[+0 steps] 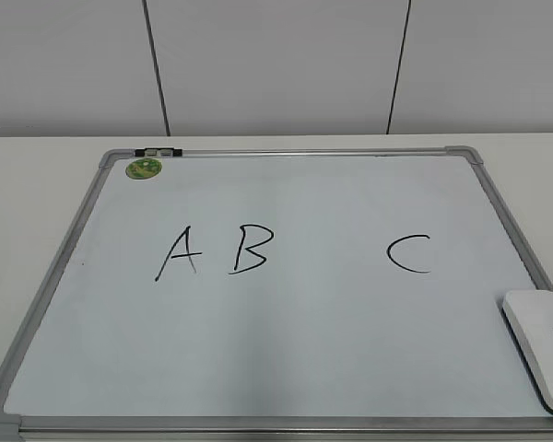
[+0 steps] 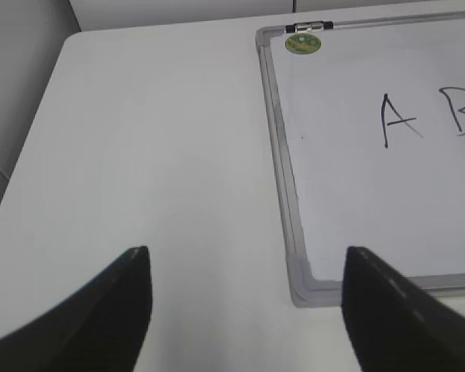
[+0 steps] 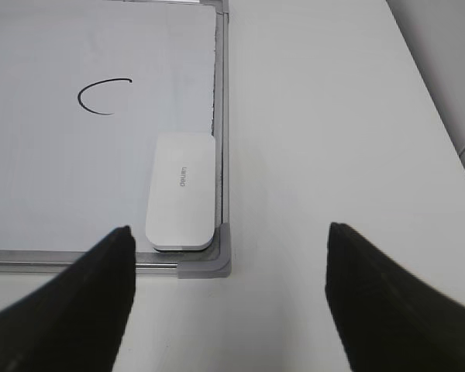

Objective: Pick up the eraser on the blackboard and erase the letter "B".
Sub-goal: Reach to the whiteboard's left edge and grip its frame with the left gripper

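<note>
Your eraser (image 3: pixel 181 191) lies in the blackboard's (image 1: pixel 286 368) near right corner, tight against the frame. Both end effectors hang apart and empty. Watch that the right end effector (image 3: pixel 229 298) doesn't snag the frame, or smudge the letter "A" (image 1: pixel 179 254) beside the letter "B" (image 1: pixel 252 249).

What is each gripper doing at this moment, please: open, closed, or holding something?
Left gripper: open, holding nothing, above bare table beside the blackboard.
Right gripper: open, holding nothing; the eraser lies untouched on the blackboard.
</note>
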Available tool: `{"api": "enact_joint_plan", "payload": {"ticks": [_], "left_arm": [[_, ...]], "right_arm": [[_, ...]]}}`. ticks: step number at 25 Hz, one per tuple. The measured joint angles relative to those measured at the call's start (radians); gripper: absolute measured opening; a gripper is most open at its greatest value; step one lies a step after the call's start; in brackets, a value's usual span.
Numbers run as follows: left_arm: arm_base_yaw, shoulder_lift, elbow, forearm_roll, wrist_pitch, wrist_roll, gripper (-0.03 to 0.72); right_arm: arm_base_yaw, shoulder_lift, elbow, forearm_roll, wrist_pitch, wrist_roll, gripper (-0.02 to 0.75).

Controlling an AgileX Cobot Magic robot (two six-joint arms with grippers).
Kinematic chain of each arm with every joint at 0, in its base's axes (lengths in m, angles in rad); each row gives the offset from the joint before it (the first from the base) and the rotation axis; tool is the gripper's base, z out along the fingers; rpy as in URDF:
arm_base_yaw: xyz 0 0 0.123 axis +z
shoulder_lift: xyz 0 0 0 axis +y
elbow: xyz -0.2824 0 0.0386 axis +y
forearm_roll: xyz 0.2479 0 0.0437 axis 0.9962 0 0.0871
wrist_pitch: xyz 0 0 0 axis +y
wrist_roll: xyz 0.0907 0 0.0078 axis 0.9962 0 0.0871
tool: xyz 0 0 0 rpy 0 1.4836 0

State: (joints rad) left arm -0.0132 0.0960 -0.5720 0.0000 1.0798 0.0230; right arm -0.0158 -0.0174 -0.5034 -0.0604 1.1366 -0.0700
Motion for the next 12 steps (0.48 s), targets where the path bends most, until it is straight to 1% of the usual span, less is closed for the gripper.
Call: {"api": "enact_joint_plan", "payload": {"ticks": [7, 12], "left_arm": [[0.000, 0.323, -0.108, 0.000, -0.145, 0.000, 0.552], [0.000, 0.595, -0.188, -0.006, -0.185, 0.000, 0.552]], "right_arm": [[0.000, 0.000, 0.000, 0.000, 0.000, 0.000, 0.587], [0.000, 0.000, 0.000, 0.000, 0.000, 0.000, 0.586]]}}
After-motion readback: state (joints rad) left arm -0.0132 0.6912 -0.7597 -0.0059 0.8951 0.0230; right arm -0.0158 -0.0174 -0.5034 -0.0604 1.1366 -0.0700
